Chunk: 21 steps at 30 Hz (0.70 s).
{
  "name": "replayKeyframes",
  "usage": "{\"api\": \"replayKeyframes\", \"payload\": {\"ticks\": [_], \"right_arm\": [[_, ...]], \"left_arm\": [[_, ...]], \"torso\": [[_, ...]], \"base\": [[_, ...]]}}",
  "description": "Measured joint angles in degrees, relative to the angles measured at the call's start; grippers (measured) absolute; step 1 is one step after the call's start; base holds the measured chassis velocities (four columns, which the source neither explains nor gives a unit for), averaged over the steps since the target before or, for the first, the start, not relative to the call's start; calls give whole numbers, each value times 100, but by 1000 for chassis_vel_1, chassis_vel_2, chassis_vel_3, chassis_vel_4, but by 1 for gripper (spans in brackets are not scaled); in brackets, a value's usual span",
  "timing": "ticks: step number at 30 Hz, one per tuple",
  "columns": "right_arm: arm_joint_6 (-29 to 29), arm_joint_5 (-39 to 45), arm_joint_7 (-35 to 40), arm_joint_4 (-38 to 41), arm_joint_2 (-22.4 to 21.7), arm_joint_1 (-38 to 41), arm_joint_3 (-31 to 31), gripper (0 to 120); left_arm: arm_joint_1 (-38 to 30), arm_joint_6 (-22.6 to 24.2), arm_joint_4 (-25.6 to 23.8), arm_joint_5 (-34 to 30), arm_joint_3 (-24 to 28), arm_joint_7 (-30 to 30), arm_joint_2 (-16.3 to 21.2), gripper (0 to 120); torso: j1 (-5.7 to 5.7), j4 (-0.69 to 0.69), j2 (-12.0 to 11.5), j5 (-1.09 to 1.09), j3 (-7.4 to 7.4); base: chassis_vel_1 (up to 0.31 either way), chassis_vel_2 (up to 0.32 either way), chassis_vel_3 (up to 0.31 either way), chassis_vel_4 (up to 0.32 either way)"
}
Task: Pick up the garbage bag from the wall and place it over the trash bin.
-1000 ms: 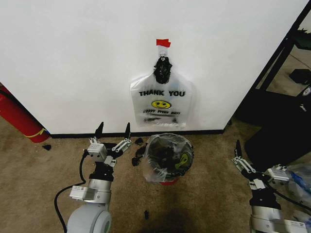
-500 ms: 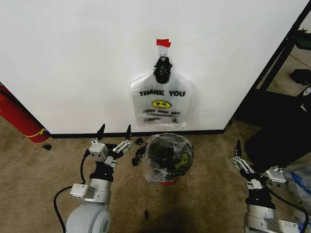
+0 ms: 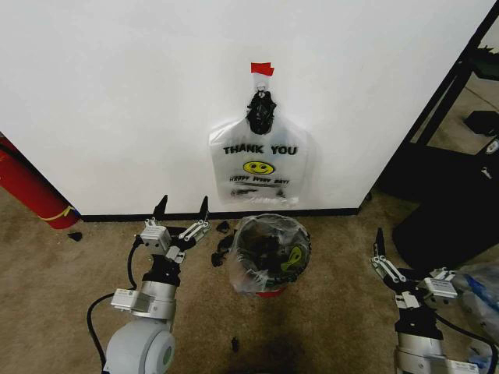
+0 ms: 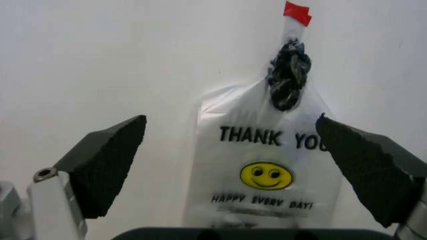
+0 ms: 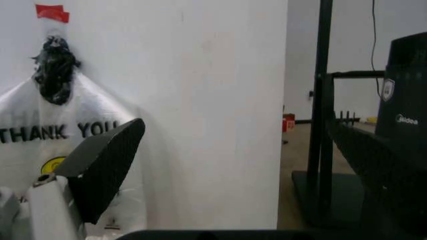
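- The wall (image 3: 117, 93) stands ahead of both sets of jaws, plain white with a black strip along the floor.
- A smooth white bag reading THANK YOU (image 3: 261, 167) hangs on the wall. It is above and ahead of the left jaws and a little to their right, bunched into a dark knot under a piece of red tape (image 3: 262, 68).
- The trash bin (image 3: 270, 293) sits on the carpet below that white bag, just to the right of the left jaws and well to the left of the right jaws.
- The garbage bag (image 3: 295, 248), thin, see-through and wrinkled, with a yellow smiley showing, lies over the bin's mouth and down inside it. It touches neither set of jaws.
- The left gripper (image 3: 183, 206) is raised, well off the floor. Its jaws are spread wide and hold nothing. In the left wrist view the white bag sits framed between the two fingers, some way ahead.
- The right gripper (image 3: 380, 243) waits raised on the far side of the bin. Its jaws are also wide apart and empty.
- Judged from this, the bin looks already lined, and what the left jaws face is an approach to the bag on the wall.
- A pick there would call for rising toward the knot, closing on the gathered plastic and lifting it off its hanger.
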Motion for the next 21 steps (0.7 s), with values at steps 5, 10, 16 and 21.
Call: {"api": "replayKeyframes", "payload": {"ticks": [5,10,16,21], "right_arm": [[86,-47,-32,1,0,-26,4,100],[209,-45,-46,11,0,-63,26,100],[269,8,-61,-22,0,-50,32,100],[286,26,-100,-26,0,-15,-28,100]], "left_arm": [[39,-38,-68,-124,3,21,78,100],[82,-56,-174,-142,37,36,81,100],[103,-75,-184,-95,88,41,41,100],[102,-98,-196,-76,72,42,9,100]], "torso": [[0,0,0,0,0],[0,0,0,0,0],[0,0,0,0,0],[0,0,0,0,0]], "base": [[0,0,0,0],[0,0,0,0],[0,0,0,0],[0,0,0,0]]}}
